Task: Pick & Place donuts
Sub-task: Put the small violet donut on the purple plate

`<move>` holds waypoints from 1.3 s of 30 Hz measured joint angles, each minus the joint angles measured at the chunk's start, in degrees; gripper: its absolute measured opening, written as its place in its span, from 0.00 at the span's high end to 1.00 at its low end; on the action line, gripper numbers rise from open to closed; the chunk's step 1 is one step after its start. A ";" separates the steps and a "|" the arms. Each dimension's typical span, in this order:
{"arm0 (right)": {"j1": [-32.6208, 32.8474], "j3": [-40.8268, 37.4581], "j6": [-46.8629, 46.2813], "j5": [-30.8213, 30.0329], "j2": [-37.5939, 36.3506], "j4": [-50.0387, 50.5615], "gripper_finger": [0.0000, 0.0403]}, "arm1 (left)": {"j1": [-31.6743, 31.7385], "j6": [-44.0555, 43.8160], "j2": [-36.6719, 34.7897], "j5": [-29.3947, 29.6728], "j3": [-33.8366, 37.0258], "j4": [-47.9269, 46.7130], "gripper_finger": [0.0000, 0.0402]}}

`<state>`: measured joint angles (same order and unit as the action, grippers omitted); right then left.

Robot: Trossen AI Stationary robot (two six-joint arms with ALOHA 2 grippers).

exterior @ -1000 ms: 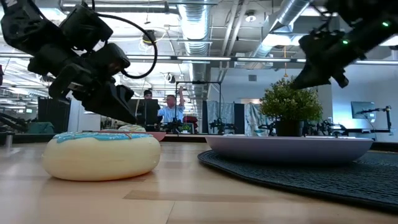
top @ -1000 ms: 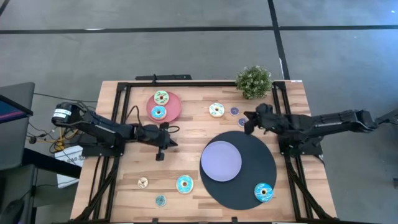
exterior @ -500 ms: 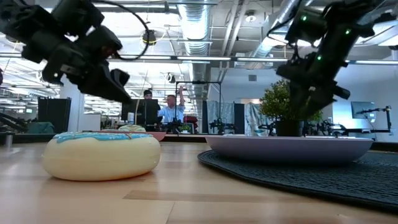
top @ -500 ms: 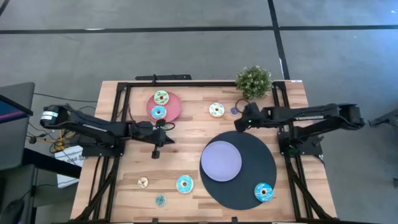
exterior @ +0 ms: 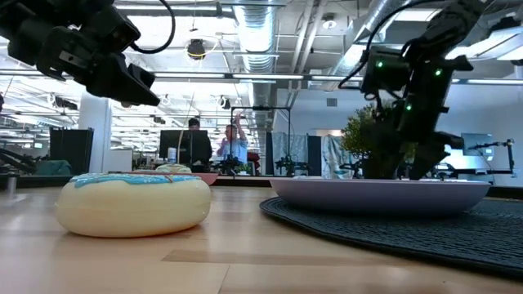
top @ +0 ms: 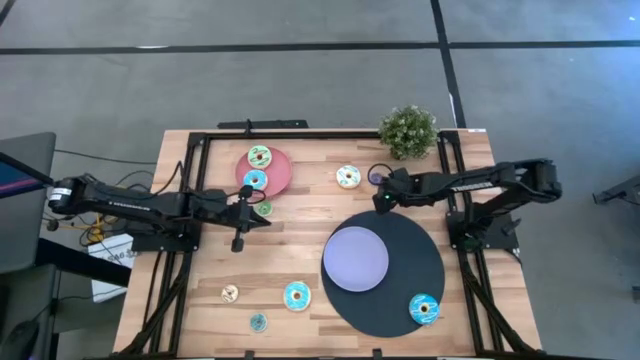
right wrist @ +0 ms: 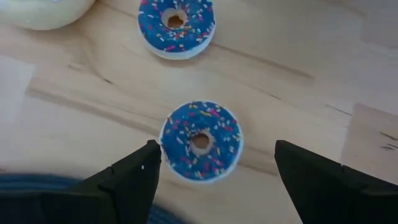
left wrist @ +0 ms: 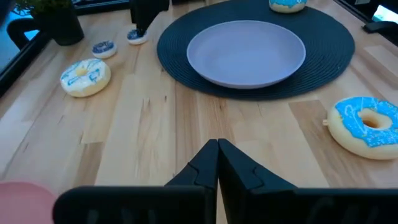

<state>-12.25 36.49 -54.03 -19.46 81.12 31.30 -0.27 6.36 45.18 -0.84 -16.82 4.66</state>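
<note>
My right gripper [right wrist: 214,146] is open and points down over a small blue sprinkled donut [right wrist: 200,142] that lies flat on the wood. One finger stands on each side of the donut and neither touches it. In the high view this gripper [top: 384,203] is at the far edge of the dark mat [top: 415,250]. A second small blue donut [right wrist: 176,23] lies just beyond. My left gripper [left wrist: 217,149] is shut with nothing in it, raised above the table near the pink plate [top: 283,177].
The pink plate holds two donuts [top: 257,168], and a small green one [top: 263,208] lies beside it. A lavender plate [top: 355,258] sits on the mat, as does a teal donut [top: 424,308]. A cream donut [top: 348,177], a potted plant [top: 408,130] and three donuts near the front [top: 296,296] are also on the table.
My right gripper has moved down. It has tipped to point at the table over the small blue donut, and it has opened. My left gripper has drawn back toward the table's left edge and risen, still shut.
</note>
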 joint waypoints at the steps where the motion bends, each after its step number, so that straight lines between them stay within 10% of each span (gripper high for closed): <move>1: -0.17 0.00 0.05 -0.03 0.75 -0.72 0.24 | 0.00 -0.21 -0.18 0.00 0.00 -0.36 1.00; 39: -1.62 0.04 1.49 0.02 6.10 -5.32 0.45 | -0.02 -2.29 -0.23 1.51 0.00 -2.49 1.00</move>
<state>-13.87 36.53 -52.53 -19.44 87.22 25.98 -0.30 4.07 44.95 0.67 -16.82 2.16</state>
